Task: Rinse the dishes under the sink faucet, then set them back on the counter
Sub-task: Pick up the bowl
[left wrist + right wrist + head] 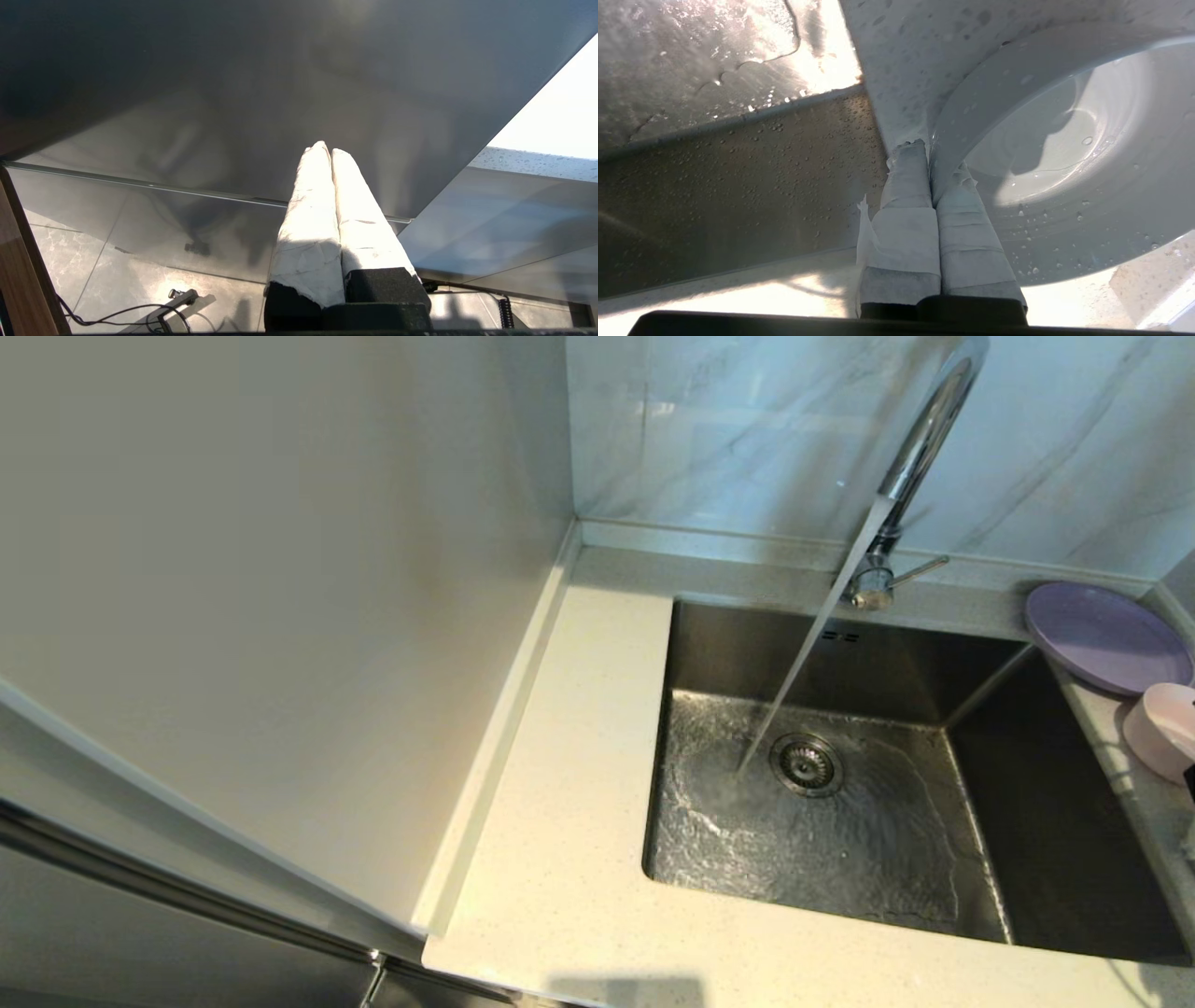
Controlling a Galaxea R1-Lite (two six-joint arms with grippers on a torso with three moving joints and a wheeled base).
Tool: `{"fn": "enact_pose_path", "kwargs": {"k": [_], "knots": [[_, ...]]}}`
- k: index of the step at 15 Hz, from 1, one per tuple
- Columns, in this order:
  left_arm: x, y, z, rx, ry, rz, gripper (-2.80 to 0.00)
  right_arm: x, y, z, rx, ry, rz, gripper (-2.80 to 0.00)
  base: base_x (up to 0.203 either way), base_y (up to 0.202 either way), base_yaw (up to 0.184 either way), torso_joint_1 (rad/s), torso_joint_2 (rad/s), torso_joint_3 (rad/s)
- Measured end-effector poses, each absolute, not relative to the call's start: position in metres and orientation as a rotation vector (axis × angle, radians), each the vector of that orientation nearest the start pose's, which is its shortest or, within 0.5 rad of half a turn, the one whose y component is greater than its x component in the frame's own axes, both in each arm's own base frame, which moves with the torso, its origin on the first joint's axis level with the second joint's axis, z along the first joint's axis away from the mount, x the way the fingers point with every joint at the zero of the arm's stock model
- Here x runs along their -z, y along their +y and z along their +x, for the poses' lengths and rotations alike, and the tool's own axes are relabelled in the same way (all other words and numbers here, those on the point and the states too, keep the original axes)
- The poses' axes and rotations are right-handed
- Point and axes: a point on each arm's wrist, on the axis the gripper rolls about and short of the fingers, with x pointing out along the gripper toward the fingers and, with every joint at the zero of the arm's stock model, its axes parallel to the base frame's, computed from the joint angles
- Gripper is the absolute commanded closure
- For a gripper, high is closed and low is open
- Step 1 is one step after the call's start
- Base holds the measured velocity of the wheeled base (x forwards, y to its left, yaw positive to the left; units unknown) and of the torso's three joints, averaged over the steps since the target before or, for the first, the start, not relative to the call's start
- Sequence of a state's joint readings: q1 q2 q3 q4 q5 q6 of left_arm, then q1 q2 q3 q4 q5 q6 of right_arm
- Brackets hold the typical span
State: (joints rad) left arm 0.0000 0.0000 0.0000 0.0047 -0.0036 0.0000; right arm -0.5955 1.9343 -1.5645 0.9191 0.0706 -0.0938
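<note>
Water runs from the chrome gooseneck faucet (920,448) in a slanted stream and lands in the sink (822,821) just beside the round drain strainer (806,763). A thin rippled sheet of water covers most of the sink floor around the strainer. The faucet stands on the back edge of the counter (551,821), behind the sink, with its thin side lever (920,567) pointing away from the sink's corner.

On the narrow strip of counter at the right of the sink, the flat lilac plate (1106,637) lies near the back corner, and the pale pink bowl (1162,728) sits just in front of it, partly cut by the edge of the head view. Neither arm can be clearly seen in the head view.

The right gripper (930,149) is at the right of the sink, on this same strip of counter. Its two tape-wrapped fingers (908,186) are pressed together on the rim of a whitish bowl (1064,154), one finger on the outside of the wall and the other inside. The bowl is wet, with drops and a little water on its inner surface. Whether its base touches the speckled counter cannot be told. The steel wall of the sink, covered with drops, is just beside the gripper.

The left gripper (329,151) is parked well away from the sink, in front of a dark glossy cabinet panel (233,93). Its white-wrapped fingers (308,224) lie closed against each other and hold nothing.
</note>
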Motion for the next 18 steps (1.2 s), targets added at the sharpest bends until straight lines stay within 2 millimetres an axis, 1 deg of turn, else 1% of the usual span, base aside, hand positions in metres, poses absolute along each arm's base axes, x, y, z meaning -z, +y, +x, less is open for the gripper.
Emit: {"fn": "enact_pose_path", "kwargs": {"k": [7, 11, 16, 18], "knots": [[-0.075, 0.0, -0.023, 0.003, 0.005, 0.0, 0.0, -0.198, -0.166, 0.251, 0.383, 1.243, 0.342, 0.0, 0.0, 0.0, 0.0, 0.0, 0.0, 0.0], [-0.075, 0.0, -0.023, 0.003, 0.005, 0.0, 0.0, -0.208, -0.156, 0.238, 0.385, 1.222, 0.333, 0.0, 0.0, 0.0, 0.0, 0.0, 0.0, 0.0], [-0.075, 0.0, -0.023, 0.004, 0.004, 0.0, 0.0, -0.228, -0.133, 0.221, 0.365, 1.16, 0.286, 0.0, 0.0, 0.0, 0.0, 0.0, 0.0, 0.0], [-0.075, 0.0, -0.023, 0.004, 0.004, 0.0, 0.0, -0.233, -0.125, 0.213, 0.349, 1.145, 0.262, 0.0, 0.0, 0.0, 0.0, 0.0, 0.0, 0.0]]}}
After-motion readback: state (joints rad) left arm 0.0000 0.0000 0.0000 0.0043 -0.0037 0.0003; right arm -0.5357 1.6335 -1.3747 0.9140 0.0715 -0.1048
